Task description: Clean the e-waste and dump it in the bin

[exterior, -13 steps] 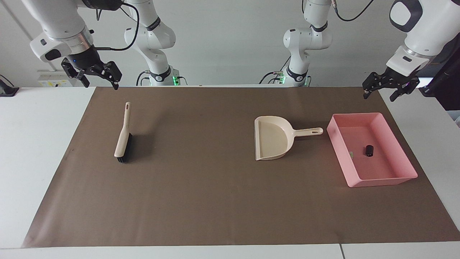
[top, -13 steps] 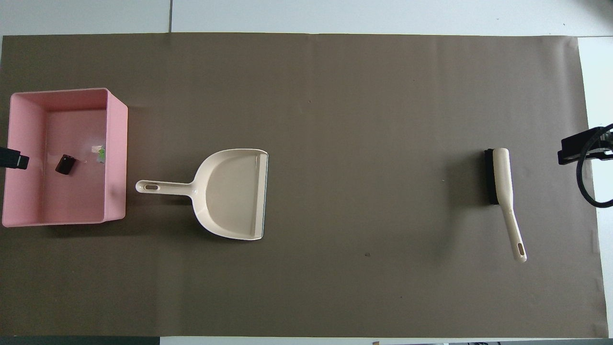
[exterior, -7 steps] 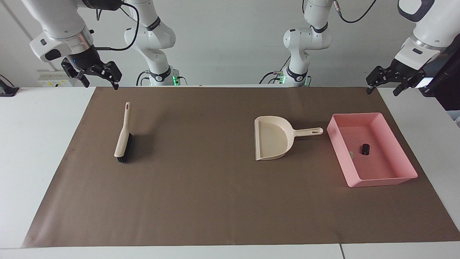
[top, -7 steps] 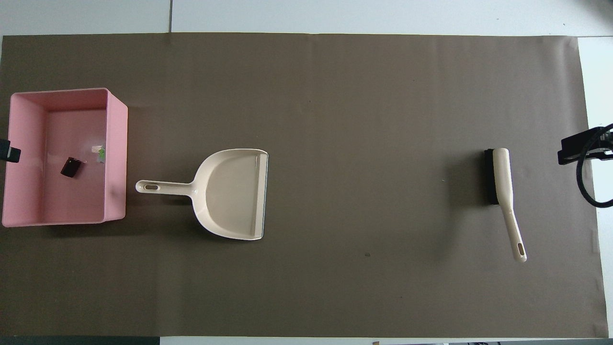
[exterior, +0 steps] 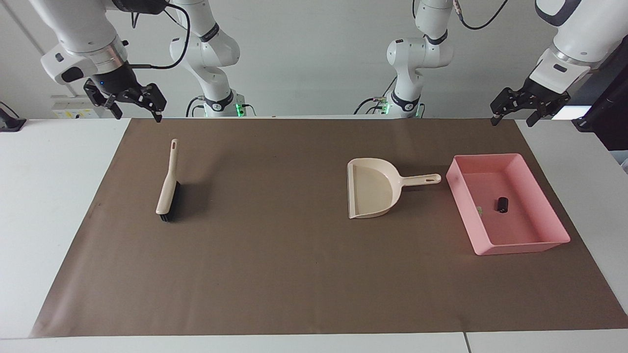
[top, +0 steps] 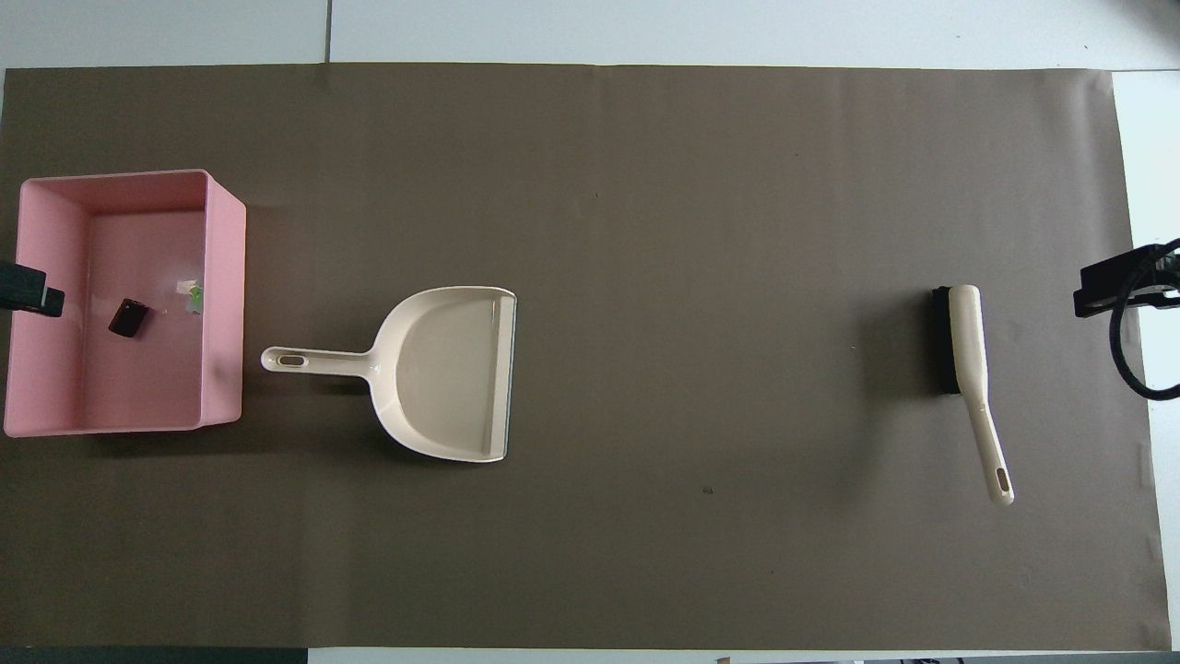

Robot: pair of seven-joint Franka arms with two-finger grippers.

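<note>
You see one pink bin at the left arm's end of the brown mat, holding two e-waste parts: one dark cylinder and one white-green piece. Beside it lies one empty dustpan, and well apart one brush. The left gripper and right gripper both hang open in the air.

On the surface, the pink bin holds a dark cylinder and a pale part. Beside it lies the dustpan; the brush lies toward the right arm's end. Both grippers, left gripper and right gripper, hover with jaws apart.
</note>
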